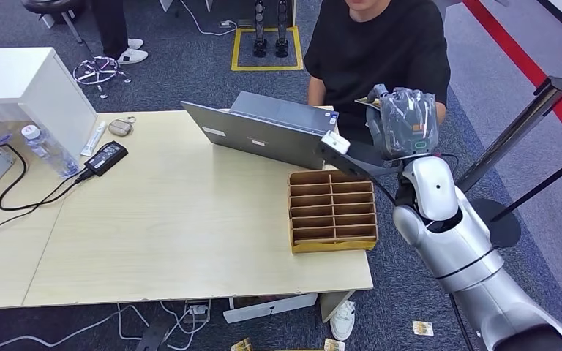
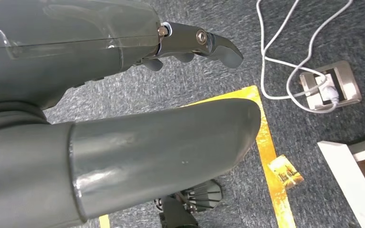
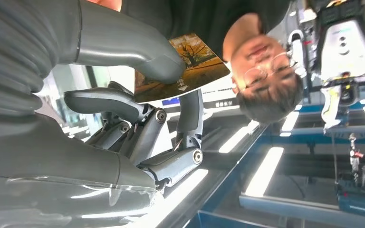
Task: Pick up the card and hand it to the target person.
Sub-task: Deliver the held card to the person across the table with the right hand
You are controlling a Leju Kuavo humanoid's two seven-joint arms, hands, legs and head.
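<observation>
While the right hand (image 1: 407,123) is raised beyond the far right corner of the table (image 1: 175,241), the card (image 3: 183,66) is pinched between its thumb and fingers (image 3: 190,114) and held out close in front of the person in a black shirt (image 1: 377,51) seated behind the laptop (image 1: 267,131). A wooden divided tray (image 1: 333,212) is seen on the table below the arm. The left hand (image 2: 123,109) is seen over the carpet, its fingers apart and holding nothing.

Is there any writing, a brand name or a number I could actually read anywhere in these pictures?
None reads clearly.
Card pinched in the right hand: an autumn tree picture with small white marks, too blurred to read.
Laptop stickers: too small.
Water bottle label: too small.
</observation>
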